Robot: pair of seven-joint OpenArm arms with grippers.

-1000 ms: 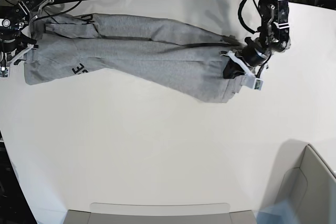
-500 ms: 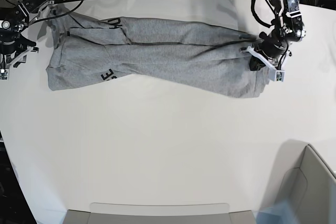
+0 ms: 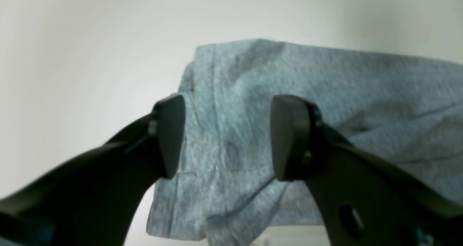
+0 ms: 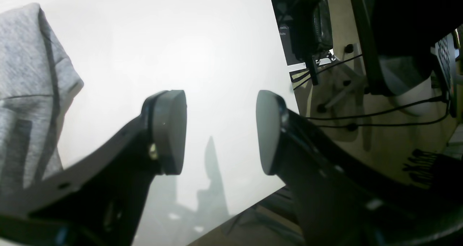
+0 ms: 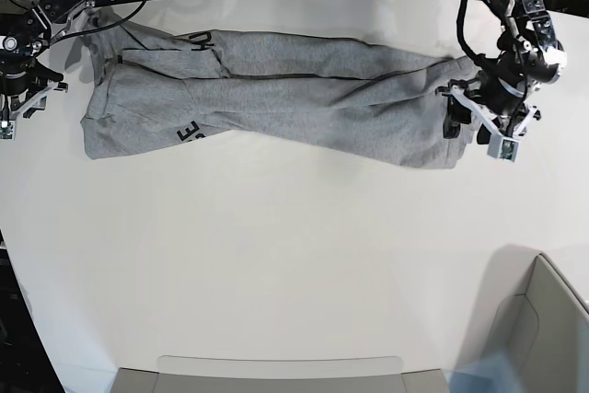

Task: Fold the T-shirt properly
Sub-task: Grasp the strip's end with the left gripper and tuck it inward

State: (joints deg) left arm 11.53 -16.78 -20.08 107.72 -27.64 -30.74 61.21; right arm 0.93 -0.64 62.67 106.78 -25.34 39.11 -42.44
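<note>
While one T-shirt [image 5: 276, 89] lies stretched across one table [image 5: 276, 264], two end effectors, left [image 5: 479, 126] and right [image 4: 220, 130], gape empty.

Bright even light, glare on white table [image 4: 202, 47], soft wrist views, curved edges

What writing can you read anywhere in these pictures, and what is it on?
Black block lettering on the T-shirt, two patches in the base view: both are partly folded under and too small to read.
Small white text on dark equipment beyond the table, right wrist view: too blurred to read.
</note>
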